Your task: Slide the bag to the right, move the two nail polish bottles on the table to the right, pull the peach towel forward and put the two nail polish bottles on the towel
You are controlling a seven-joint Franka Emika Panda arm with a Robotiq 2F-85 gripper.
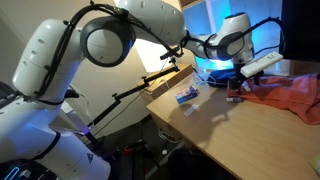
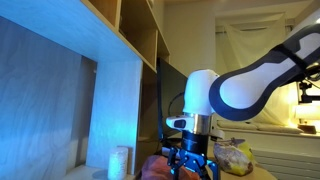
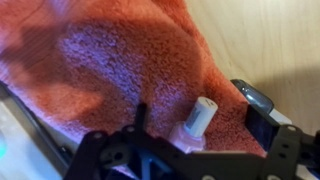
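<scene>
In the wrist view a small pink nail polish bottle (image 3: pixel 197 124) with a white cap lies on its side on the peach towel (image 3: pixel 110 60). My gripper (image 3: pixel 204 113) is open, and the bottle sits between its two dark fingers without being pinched. Another nail polish bottle, a dark grey one, lies at the towel's edge. In both exterior views the gripper (image 1: pixel 240 78) (image 2: pixel 195 162) hangs low over the towel (image 1: pixel 290 97) (image 2: pixel 153 168). The yellowish wrinkly bag (image 2: pixel 233 156) lies on the table just beside the gripper in an exterior view.
A flat blue-and-white packet (image 1: pixel 187 96) lies on the wooden table (image 1: pixel 215 125) near its edge. The dark grey nail polish bottle rests at the towel's rim. A white cylinder (image 2: pixel 120 161) stands by the wooden shelving (image 2: pixel 130 60). Blue light glows behind the gripper.
</scene>
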